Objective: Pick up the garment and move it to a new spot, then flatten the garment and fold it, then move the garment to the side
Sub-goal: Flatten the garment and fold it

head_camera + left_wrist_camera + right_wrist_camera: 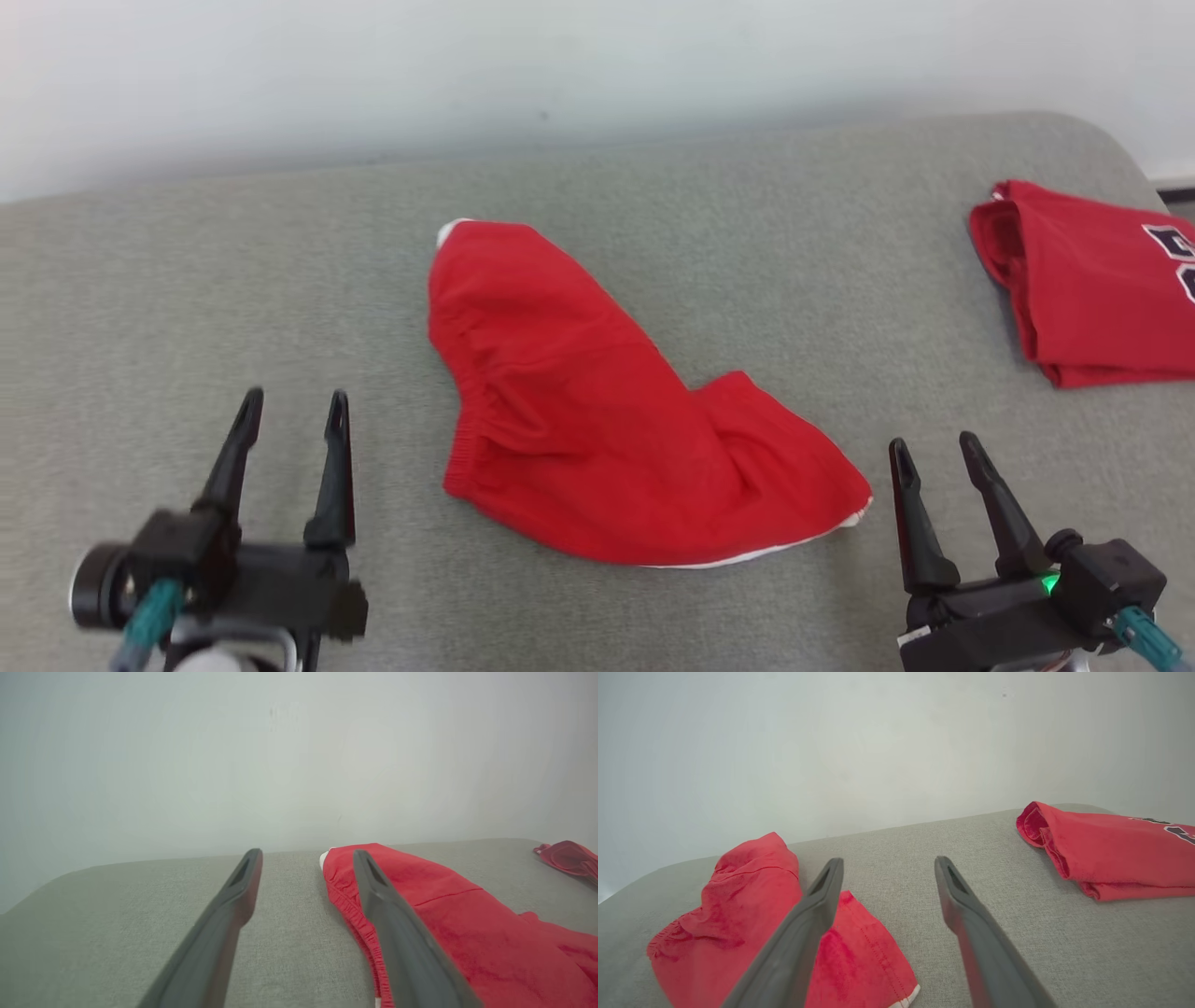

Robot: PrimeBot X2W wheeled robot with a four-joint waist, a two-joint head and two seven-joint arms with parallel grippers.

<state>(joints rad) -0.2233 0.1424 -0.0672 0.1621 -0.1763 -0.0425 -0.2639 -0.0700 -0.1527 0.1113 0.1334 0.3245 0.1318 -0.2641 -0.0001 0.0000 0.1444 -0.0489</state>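
red shorts lie folded in the middle of the surface, between 2 open grippers.

the red shorts [597, 411] rest flat on the grey fabric surface [187, 280], doubled over. their gathered elastic waistband faces the robot's left, and a thin white trim shows along the near hem and at the far corner. the left gripper [295, 399] is near the waistband on its left, fingers spread apart with nothing between them. the right gripper [934, 444] is just beside the leg hem on its right, fingers likewise parted and empty. neither touches the cloth. well apart, at the surface's far right, lies a folded red shirt [1083, 280] with dark letters outlined in white. the lettering is cut off by the picture's edge and cannot be read. behind the surface rises a plain pale wall [560, 65].
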